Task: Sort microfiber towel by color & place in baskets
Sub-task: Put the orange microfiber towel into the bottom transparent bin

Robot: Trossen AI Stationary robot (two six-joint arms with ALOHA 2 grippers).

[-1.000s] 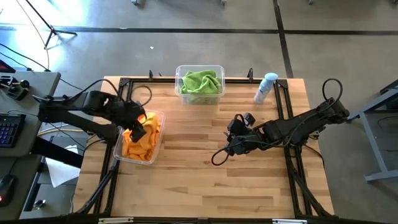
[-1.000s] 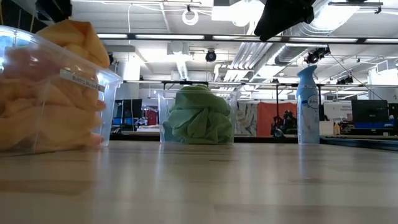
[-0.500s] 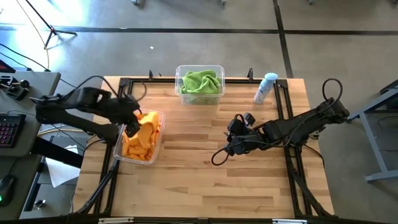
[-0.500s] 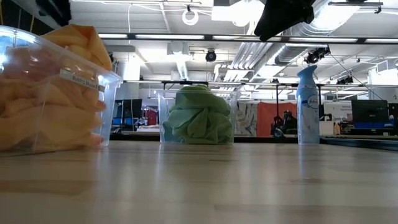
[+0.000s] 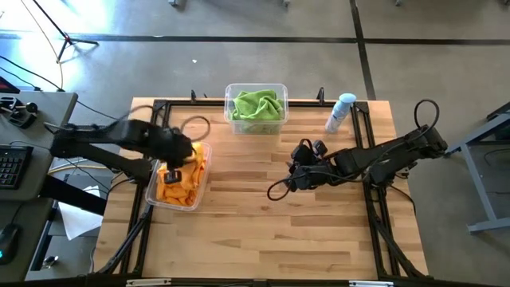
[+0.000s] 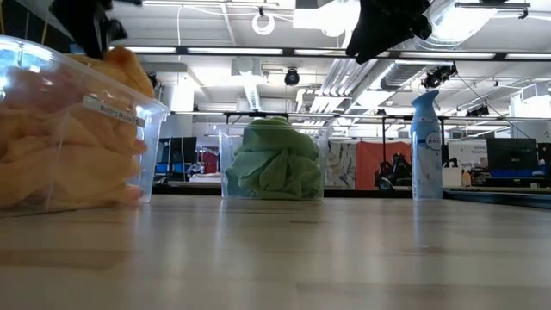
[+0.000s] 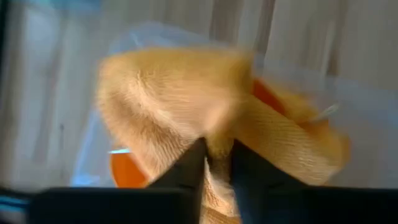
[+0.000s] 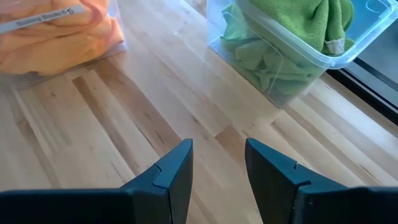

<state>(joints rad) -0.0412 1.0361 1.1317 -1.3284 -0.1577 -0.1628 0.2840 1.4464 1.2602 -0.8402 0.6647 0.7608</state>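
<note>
On the near wall of the left clear bin (image 8: 93,46) a white strip label carries print — too small to read. Orange towels (image 5: 182,177) fill that bin; green towels (image 5: 256,104) fill the far bin (image 5: 256,123). Left hand (image 7: 217,163) is over the orange pile, fingers pinching a fold of orange cloth. Right hand (image 8: 219,163) hovers mid-surface (image 5: 263,231), fingers spread, empty. Spray bottle (image 6: 425,146) label — illegible.
</note>
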